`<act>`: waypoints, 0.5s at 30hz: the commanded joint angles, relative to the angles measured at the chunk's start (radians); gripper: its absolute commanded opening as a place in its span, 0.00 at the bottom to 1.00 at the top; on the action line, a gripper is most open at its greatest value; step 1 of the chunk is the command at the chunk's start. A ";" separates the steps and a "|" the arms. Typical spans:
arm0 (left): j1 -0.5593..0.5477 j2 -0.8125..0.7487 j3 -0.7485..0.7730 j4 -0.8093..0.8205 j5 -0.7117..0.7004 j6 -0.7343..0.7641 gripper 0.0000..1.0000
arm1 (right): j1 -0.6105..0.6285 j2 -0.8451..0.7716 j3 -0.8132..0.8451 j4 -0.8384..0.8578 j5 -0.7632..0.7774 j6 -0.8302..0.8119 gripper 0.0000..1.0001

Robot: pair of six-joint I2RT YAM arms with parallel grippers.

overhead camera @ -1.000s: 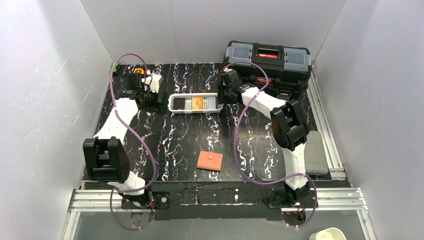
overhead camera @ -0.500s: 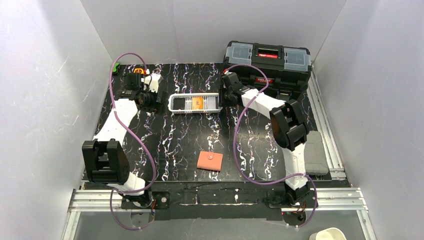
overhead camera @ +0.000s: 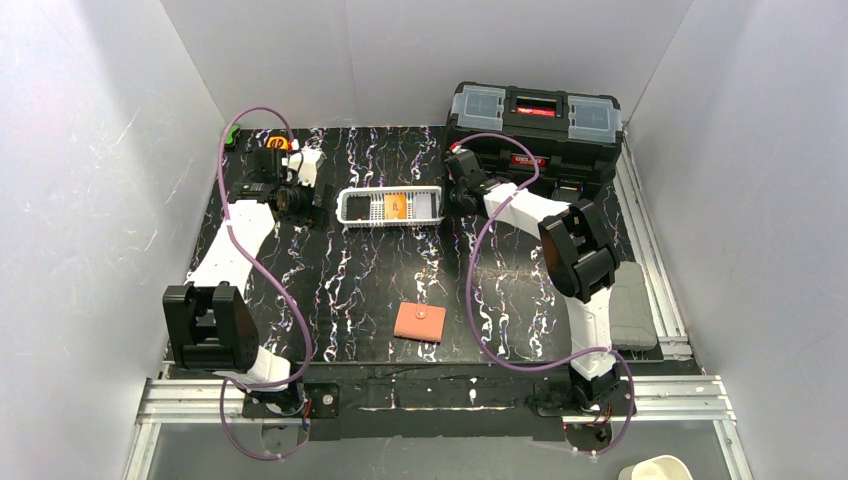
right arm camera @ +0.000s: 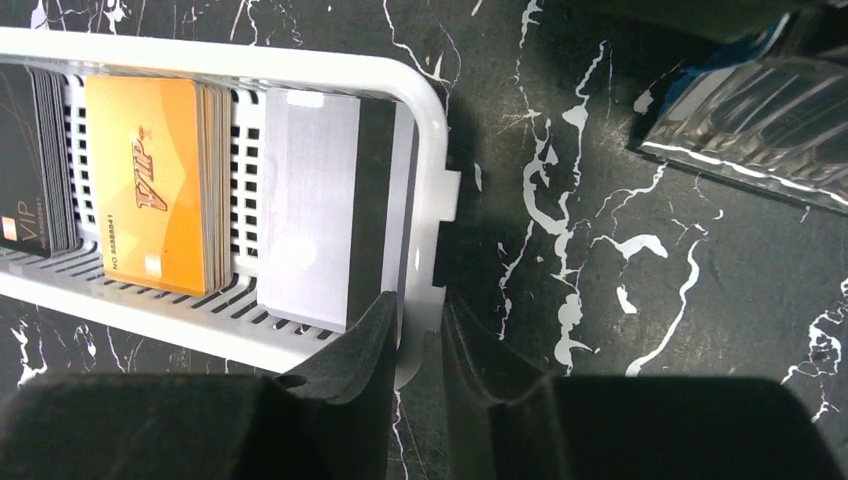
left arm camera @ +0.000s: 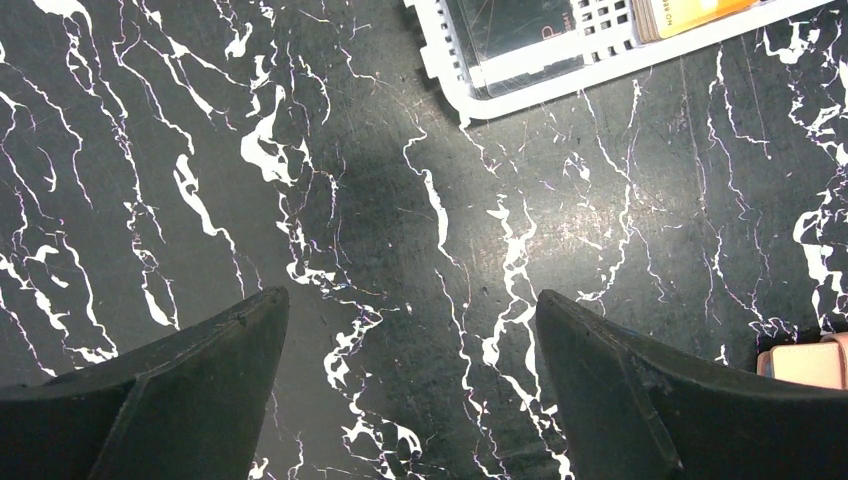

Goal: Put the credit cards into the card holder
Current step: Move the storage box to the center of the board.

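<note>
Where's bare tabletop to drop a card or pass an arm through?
Biggest free patch: middle of the table, between the basket and the wallet. Also bare left of the wallet, toward the left arm. Crowded: the far strip, where left jaws, basket, right jaws (pinching the basket's end) and toolbox sit close together.

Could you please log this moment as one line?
left fingers: open | right fingers: shut on white slotted plastic basket | thin plastic credit cards: in basket | salmon-pink leather-like card holder: folded

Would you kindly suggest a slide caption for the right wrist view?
Right gripper closed on the end wall of the white basket, beside its stacked credit cards.
</note>
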 commanded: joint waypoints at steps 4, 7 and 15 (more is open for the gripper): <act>0.003 -0.065 -0.029 -0.017 -0.003 0.012 0.93 | -0.001 -0.085 -0.110 0.031 0.039 0.019 0.24; 0.003 -0.070 -0.035 -0.018 0.002 0.014 0.93 | 0.000 -0.117 -0.163 0.028 0.061 0.029 0.22; 0.004 -0.083 -0.039 -0.053 0.006 0.044 0.93 | 0.000 -0.237 -0.311 -0.011 0.173 0.121 0.19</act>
